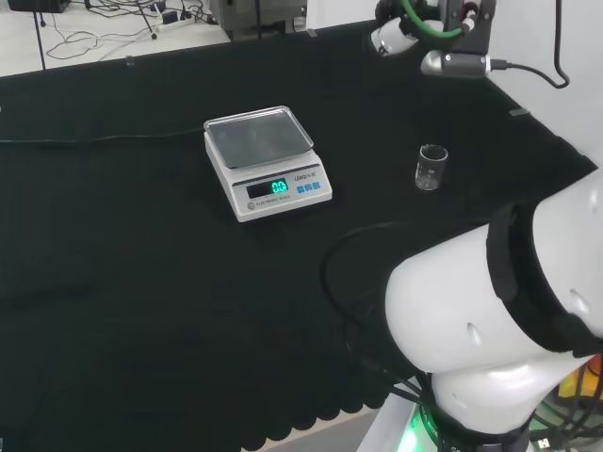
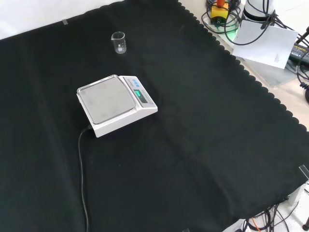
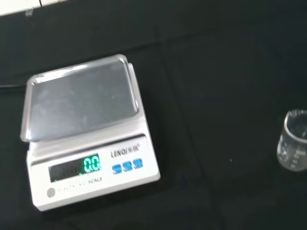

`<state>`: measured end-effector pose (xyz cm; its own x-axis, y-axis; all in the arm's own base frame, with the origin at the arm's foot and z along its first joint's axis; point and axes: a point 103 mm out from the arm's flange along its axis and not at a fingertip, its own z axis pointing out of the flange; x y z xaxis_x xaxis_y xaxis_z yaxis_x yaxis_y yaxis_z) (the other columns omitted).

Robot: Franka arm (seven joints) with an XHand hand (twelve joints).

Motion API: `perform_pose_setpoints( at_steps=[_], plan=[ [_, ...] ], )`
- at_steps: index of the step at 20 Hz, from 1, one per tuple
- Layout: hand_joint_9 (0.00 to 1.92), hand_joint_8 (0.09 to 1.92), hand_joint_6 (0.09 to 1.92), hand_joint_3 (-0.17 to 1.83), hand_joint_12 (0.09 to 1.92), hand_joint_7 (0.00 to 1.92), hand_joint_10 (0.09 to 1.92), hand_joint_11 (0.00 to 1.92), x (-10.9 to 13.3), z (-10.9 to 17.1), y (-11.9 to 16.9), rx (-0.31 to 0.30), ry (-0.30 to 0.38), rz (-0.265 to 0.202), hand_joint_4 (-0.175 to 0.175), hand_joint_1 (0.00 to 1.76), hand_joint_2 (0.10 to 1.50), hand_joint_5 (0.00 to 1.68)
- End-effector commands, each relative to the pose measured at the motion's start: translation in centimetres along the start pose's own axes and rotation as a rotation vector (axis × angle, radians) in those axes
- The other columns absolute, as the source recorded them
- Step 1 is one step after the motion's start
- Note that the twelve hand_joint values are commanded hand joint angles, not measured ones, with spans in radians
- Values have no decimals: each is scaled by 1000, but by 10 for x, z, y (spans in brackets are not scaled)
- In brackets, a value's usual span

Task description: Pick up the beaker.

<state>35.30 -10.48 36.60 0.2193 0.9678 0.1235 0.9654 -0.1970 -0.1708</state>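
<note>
Head view has the small clear beaker [image 1: 431,168] standing upright on the black cloth [image 1: 141,282], well to the right of the white scale [image 1: 267,162], untouched, and I cannot tell how the hand is set.

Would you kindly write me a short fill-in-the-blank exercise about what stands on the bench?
1. The beaker stands ____ on the black cloth, apart from the scale.
2. The scale's metal pan has ____ on it.
3. In the head view, the beaker is to the ____ of the scale.

Missing words: upright; nothing; right
</note>
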Motion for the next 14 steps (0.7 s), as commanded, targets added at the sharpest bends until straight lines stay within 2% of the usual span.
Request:
perform_pose_setpoints(
  at_steps=[1, 5, 9, 14],
  plan=[
    [475, 593, 183, -175, 1467, 373, 717, 50, -34, 37, 26, 69, 39, 40, 11, 645, 1103, 490],
    [472, 594, 184, -175, 1466, 371, 717, 47, -41, 55, 37, 100, 43, 54, 10, 648, 1104, 494],
    [468, 595, 184, -175, 1465, 370, 719, 45, -49, 73, 46, 103, 45, 56, 9, 649, 1104, 497],
    [467, 598, 190, -175, 1463, 370, 721, 43, -67, 91, 55, 135, 70, 96, 5, 655, 1107, 510]
  ],
)
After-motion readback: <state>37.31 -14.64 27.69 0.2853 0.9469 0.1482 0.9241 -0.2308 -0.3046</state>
